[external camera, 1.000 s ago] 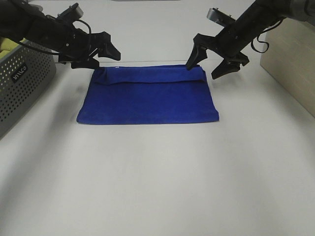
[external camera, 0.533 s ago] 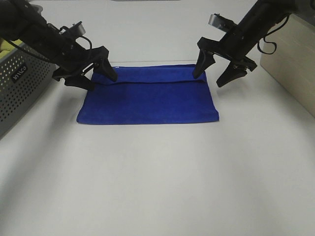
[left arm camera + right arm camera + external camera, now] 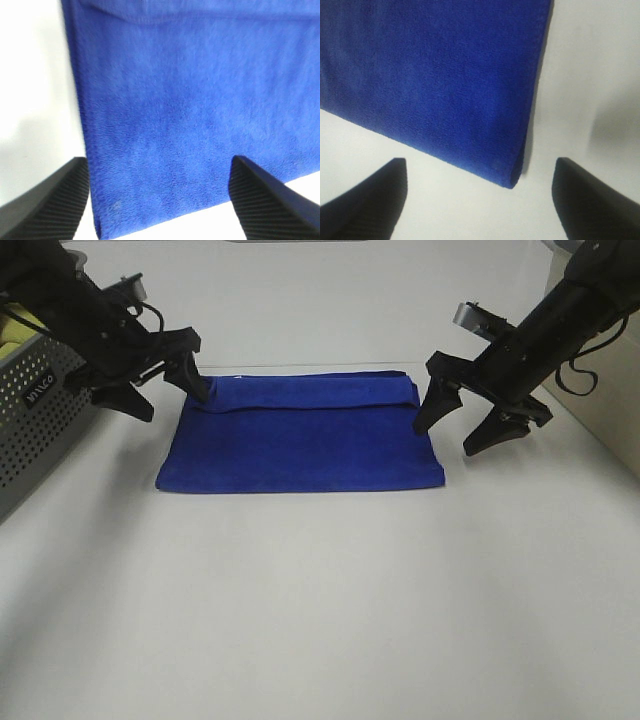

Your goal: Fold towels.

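Observation:
A blue towel [image 3: 300, 435] lies folded flat on the white table, a narrower flap folded over along its far edge. My left gripper [image 3: 160, 398] is open just off the towel's far left corner, touching nothing. My right gripper [image 3: 455, 432] is open beside the towel's right edge, empty. In the left wrist view the towel [image 3: 190, 110] fills the frame between the two fingertips [image 3: 50, 210]. In the right wrist view a towel corner [image 3: 445, 85] lies between the open fingertips [image 3: 365, 195].
A grey perforated basket [image 3: 40, 410] stands at the left edge with something yellow inside. A light wooden box [image 3: 610, 410] stands at the right edge. White table [image 3: 320, 620] stretches in front of the towel.
Both grippers have let the far edge lie and drawn outward. The left moved left off the corner. The right moved right and nearer, down beside the towel's right edge.

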`<state>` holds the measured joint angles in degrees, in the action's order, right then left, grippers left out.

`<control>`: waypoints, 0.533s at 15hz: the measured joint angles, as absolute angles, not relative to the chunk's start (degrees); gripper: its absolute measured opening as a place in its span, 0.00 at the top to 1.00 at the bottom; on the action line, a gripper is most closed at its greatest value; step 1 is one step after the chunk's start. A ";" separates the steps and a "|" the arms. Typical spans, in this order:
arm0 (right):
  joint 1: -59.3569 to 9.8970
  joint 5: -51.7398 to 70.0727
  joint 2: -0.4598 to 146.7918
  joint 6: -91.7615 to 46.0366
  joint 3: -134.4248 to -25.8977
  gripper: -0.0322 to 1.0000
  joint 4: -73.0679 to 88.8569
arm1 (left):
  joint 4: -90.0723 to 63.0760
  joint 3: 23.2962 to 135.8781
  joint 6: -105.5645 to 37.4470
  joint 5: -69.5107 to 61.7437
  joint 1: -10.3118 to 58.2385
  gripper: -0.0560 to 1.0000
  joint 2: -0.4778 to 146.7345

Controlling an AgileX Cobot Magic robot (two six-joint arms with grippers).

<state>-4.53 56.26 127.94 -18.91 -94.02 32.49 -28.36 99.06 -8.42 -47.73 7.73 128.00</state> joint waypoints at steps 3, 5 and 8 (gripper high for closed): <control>-4.53 55.12 127.83 -19.94 -92.59 0.24 34.72 | -28.42 90.30 -7.96 -41.83 7.73 0.25 123.87; -4.53 54.20 127.77 -20.00 -92.59 0.24 34.95 | -28.71 85.37 -7.85 -39.36 7.91 0.25 123.87; -4.53 52.88 127.77 -20.00 -92.59 0.25 34.95 | -29.22 81.13 -7.85 -34.43 7.91 0.25 123.87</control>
<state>-4.53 52.88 127.77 -20.00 -92.59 34.95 -29.22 81.13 -7.85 -34.43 7.91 123.87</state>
